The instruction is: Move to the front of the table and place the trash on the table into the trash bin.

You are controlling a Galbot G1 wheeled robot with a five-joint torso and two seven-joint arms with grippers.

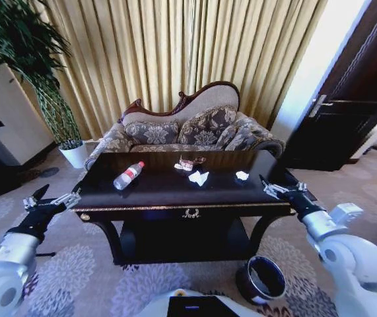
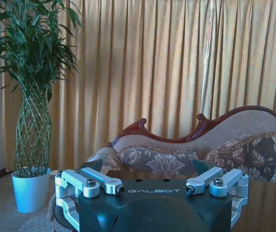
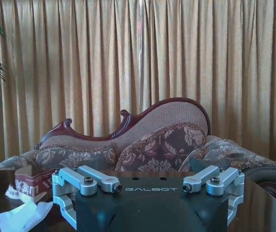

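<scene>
Right, two pincers are up and both hold nothing: the left gripper [image 1: 57, 198] hangs off the left front corner of the table [image 1: 142, 198], fingers spread apart, and the right gripper [image 1: 279, 189] sits at the right front corner, fingers likewise parted. Four pieces of trash lie on the dark glossy top, all ahead of the pincers. One clear plastic bottle [image 1: 128, 176] with a red cap and red label lies on its side, nearest the left gripper, up and inward from it. One reddish-white wrapper [image 1: 187, 163] sits toward the far edge near the middle, with one crumpled white paper [image 1: 198, 177] just in front of it. A second, smaller white crumple [image 1: 241, 175] lies closest to the right gripper, inward of it. One trash bin [image 1: 261, 279], a dark round bucket (open mouth, pale rim), stands on the patterned carpet below and just inside the right gripper, near the table's curved right leg. The table has gold trim and one gold emblem [image 1: 190, 212] at front centre. Each wrist view shows that arm's silver fingers over a black body printed GALBOT [image 2: 154, 191].
</scene>
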